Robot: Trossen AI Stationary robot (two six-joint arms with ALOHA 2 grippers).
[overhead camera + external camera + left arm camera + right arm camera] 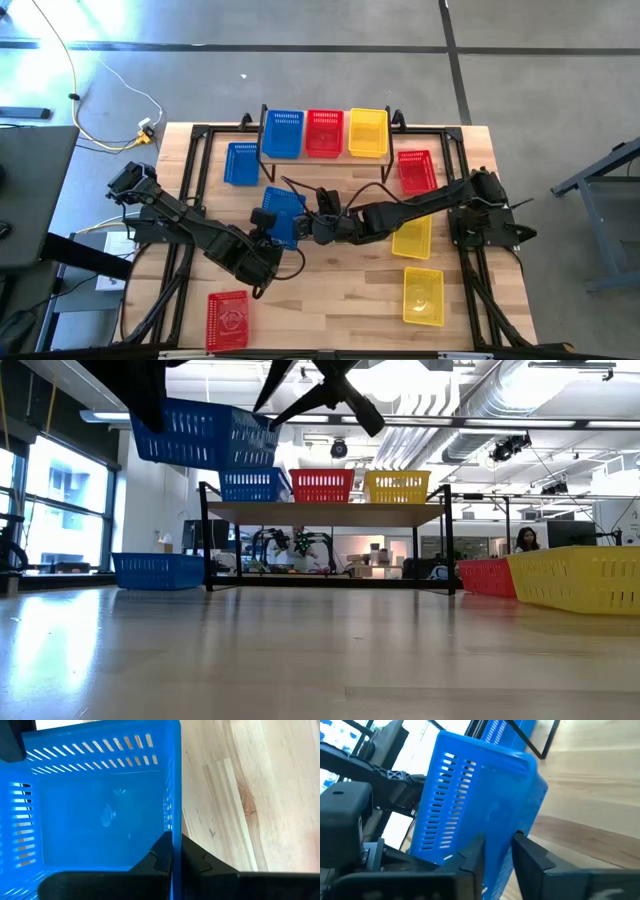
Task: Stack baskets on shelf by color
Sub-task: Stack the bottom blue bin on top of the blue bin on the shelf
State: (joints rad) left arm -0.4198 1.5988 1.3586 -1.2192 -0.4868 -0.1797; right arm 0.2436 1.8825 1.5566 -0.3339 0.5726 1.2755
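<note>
While raised, left hand (172, 857) pinches blue basket (100, 810) (rim).

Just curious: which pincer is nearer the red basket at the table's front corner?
Left. The left pincer sits just up-right of that red basket; the right pincer is farther toward the middle.

Left gripper (172, 862) is pinching the side wall of a blue basket (100, 810), hanging over the wooden tabletop (250, 785).
</note>
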